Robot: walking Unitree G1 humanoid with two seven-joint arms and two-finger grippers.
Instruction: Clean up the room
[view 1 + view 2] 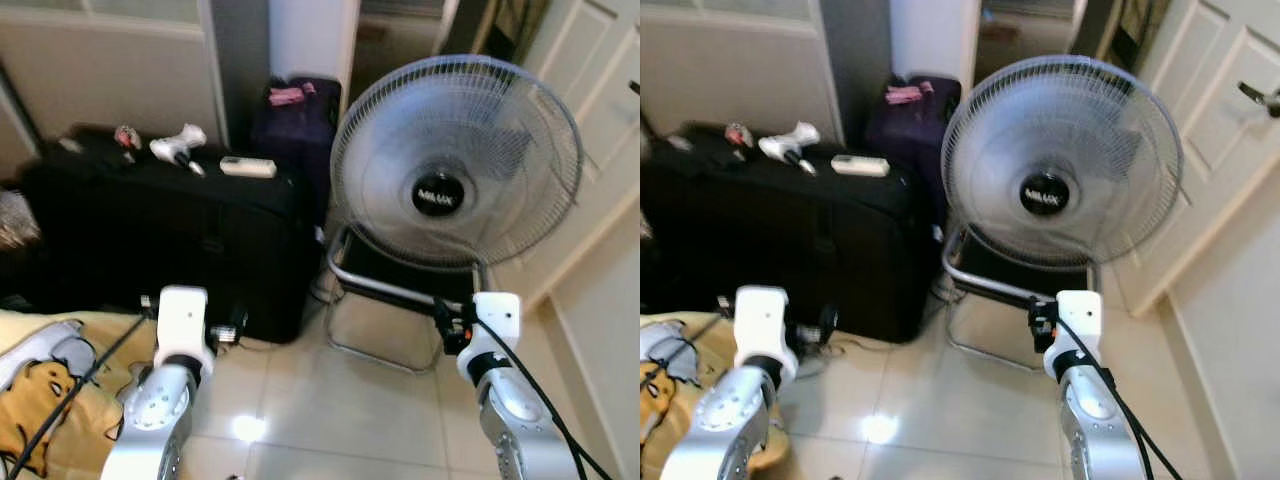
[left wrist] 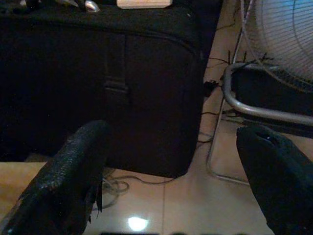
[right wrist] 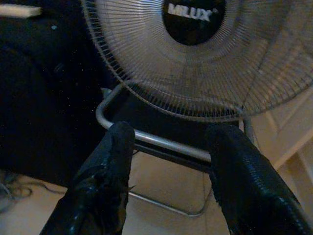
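A big floor fan [image 1: 456, 165] stands on the pale tiled floor [image 1: 330, 420], its round wire cage tilted back a little on a bent metal tube frame [image 1: 385, 290], with the word MILUX on its black hub. Just to its left sits a large black suitcase [image 1: 160, 235], lying on its long side against the wall. On top of the case rest a white remote control [image 1: 247, 167], a white hair dryer [image 1: 178, 145] and a small red-and-white item I can't make out. Behind, squeezed between the case and the fan, is a dark purple bag [image 1: 295, 120] with something pink on it. A white panelled door [image 1: 1220, 130] stands to the right.

Both arms are raised in front of the robot. The left gripper [image 2: 181, 181] hangs low before the front face of the suitcase — its two black fingers [image 2: 68, 176] spread wide, nothing between them. A tangle of thin cable [image 2: 117, 185] lies on the tiles at the foot of the case. The right gripper [image 3: 168, 181] points at the fan's frame, fingers apart and empty, the metal tube showing in the gap but not touched.

At the lower left corner lies a yellow cloth [image 1: 45, 400] with a cartoon figure printed on it, a black cable running across it.
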